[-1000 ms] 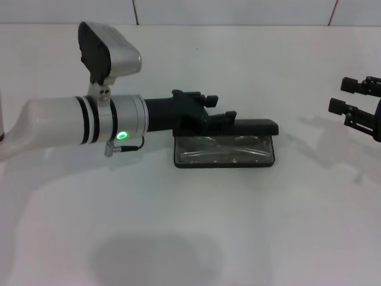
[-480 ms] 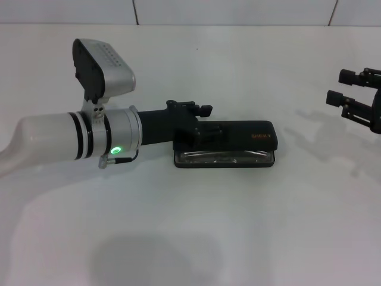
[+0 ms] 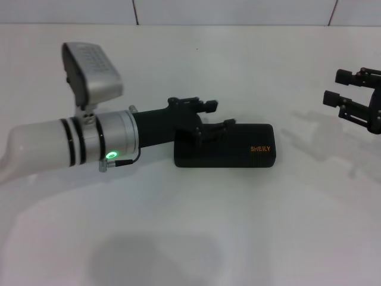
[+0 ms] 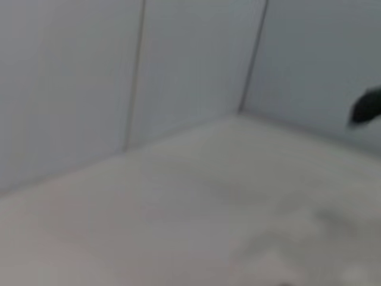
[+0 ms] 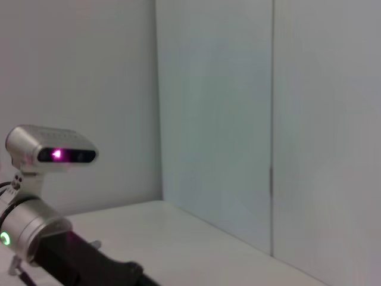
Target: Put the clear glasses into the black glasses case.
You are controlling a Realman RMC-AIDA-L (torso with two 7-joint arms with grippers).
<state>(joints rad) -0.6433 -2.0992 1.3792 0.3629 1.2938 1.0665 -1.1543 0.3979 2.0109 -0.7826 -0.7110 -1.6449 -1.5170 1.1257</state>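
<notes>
The black glasses case lies shut in the middle of the white table, its orange lettering facing up. The clear glasses are hidden; none of them shows outside the case. My left gripper reaches in from the left and sits over the case's rear left corner, touching the lid, fingers apart with nothing between them. My right gripper hovers open at the far right edge, well away from the case. The right wrist view shows the left arm's wrist and its camera.
The white table spreads around the case, with a white panelled wall behind it. A dark shape shows at the edge of the left wrist view, too blurred to identify.
The case lid has swung down from open to fully shut under my left gripper, covering the clear glasses that lay inside. The right arm has barely moved.
</notes>
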